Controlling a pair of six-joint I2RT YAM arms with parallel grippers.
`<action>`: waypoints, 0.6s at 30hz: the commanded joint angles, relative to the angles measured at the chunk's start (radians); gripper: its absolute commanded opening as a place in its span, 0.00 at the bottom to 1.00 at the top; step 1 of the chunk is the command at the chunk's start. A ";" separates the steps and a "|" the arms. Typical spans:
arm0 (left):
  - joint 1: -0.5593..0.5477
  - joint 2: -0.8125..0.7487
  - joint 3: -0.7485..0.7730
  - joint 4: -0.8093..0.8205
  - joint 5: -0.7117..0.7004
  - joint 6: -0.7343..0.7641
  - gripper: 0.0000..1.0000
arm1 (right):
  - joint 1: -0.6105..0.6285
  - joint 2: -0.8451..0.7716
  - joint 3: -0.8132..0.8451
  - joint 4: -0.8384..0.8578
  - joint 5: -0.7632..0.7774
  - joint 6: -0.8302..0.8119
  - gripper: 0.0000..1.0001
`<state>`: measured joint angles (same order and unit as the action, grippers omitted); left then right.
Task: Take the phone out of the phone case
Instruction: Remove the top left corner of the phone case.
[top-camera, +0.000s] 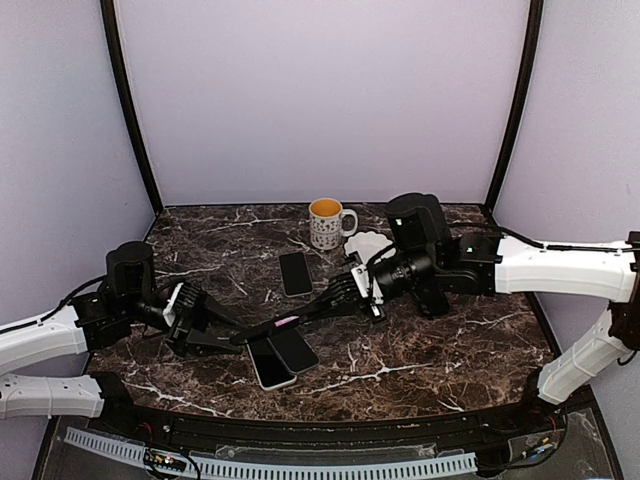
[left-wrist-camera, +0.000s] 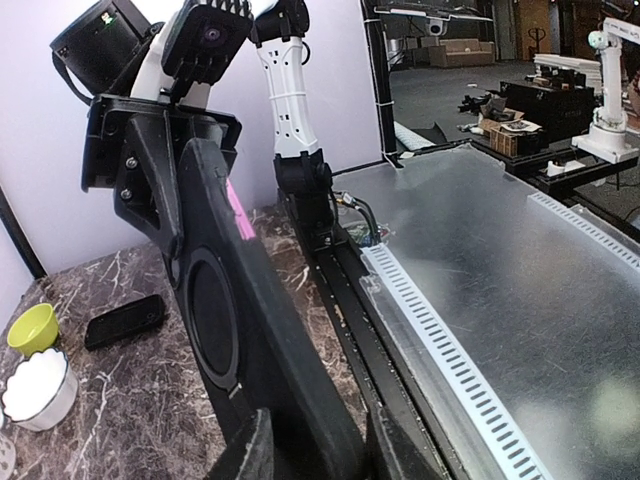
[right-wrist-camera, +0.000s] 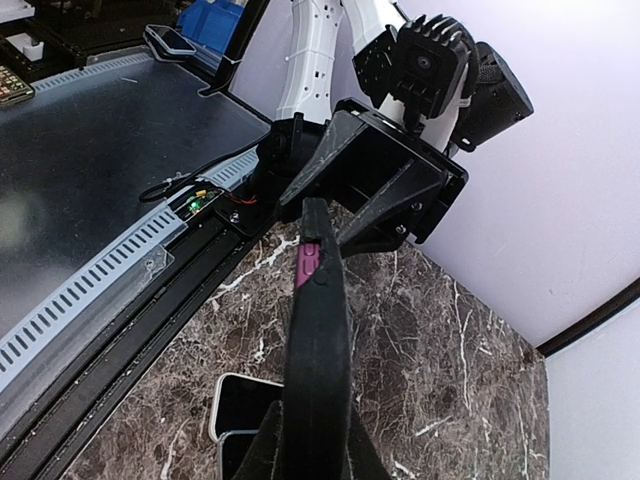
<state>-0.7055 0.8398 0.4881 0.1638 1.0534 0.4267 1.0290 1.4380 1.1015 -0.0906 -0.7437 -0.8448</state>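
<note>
Left gripper (top-camera: 232, 336) and right gripper (top-camera: 325, 300), top view: each at one end of the phone case (top-camera: 285, 323), raised between them; only the right has clamped. Left wrist view: case edge-on between the fingers (left-wrist-camera: 250, 455). Right wrist view: likewise, with a loose phone (right-wrist-camera: 240, 403) on the table below.

I see a black phone case (top-camera: 300, 316) with a pink strip, a dark brown white-veined marble table (top-camera: 450, 340), and a white speckled ceramic mug (top-camera: 325, 232), orange inside.
</note>
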 joint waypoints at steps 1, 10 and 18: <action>-0.008 -0.001 -0.011 0.003 -0.002 0.004 0.40 | 0.020 -0.025 0.022 0.123 0.021 -0.023 0.00; -0.008 0.010 -0.008 0.005 0.003 0.000 0.32 | 0.021 -0.042 0.009 0.099 0.080 -0.070 0.00; -0.008 0.025 -0.003 -0.006 0.010 0.002 0.23 | 0.044 -0.058 -0.009 0.135 0.144 -0.132 0.00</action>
<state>-0.7040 0.8547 0.4881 0.1658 1.0134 0.4355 1.0523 1.4204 1.0962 -0.1028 -0.6487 -0.9188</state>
